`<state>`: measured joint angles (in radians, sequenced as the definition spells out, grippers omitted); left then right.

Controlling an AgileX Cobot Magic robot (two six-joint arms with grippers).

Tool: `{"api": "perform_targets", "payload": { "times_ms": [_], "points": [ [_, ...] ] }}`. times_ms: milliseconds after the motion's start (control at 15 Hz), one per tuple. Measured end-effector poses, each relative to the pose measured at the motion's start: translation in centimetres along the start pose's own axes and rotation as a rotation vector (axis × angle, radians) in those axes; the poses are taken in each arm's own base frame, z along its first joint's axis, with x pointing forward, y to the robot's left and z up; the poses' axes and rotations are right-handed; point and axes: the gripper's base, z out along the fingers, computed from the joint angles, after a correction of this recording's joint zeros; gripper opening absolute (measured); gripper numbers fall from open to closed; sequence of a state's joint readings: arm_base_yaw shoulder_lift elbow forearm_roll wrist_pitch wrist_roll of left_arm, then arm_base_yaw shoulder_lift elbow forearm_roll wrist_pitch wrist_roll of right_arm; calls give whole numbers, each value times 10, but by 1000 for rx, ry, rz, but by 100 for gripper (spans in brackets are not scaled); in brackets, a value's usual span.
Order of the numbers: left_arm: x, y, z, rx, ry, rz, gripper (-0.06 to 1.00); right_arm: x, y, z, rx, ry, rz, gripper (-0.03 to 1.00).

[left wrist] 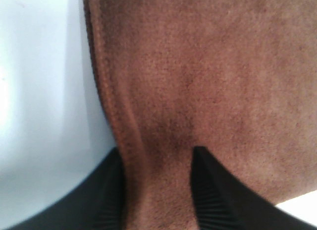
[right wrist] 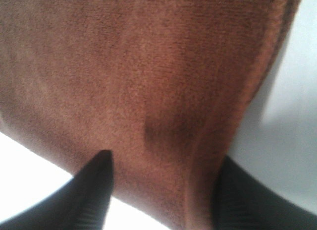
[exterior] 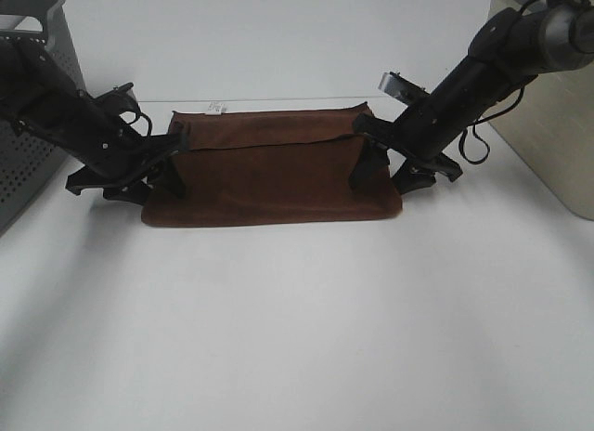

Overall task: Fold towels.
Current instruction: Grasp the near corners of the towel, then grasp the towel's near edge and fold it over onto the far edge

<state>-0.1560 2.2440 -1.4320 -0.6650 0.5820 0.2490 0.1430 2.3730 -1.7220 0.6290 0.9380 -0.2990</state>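
At the centre of the frame, the towel [exterior: 269, 180] was about to be clamped by the left gripper [exterior: 178, 159] and the right gripper [exterior: 368, 152], the first fold judged laid.

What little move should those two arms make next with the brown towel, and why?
Probably close both grippers on the towel's near corners, then pull the whole towel nearer. The left gripper and right gripper are each closing at a near corner, and the towel between them lies on the far part of the table.
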Motion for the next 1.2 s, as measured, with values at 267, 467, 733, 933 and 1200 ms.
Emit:
{"api": "perform_targets", "payload": {
  "times_ms": [267, 467, 733, 933, 1200],
  "points": [
    [4, 1, 4, 3, 37, -2, 1, -1, -4, 4, 21, -11, 8, 0],
    [7, 1, 4, 9, 68, 0, 1, -1, -5, 1, 53, -8, 20, 0],
    [15, -9, -17, 0, 85, 35, 1, 24, -2, -17, 118, 73, 38, 0],
    [48, -11, -25, -27, 141, 54, 1, 68, -7, -9, 101, 108, 101, 0],
    [99, -7, -33, -72, 193, 62, 1, 119, -8, -4, 51, 156, 116, 0]
  ]
}}
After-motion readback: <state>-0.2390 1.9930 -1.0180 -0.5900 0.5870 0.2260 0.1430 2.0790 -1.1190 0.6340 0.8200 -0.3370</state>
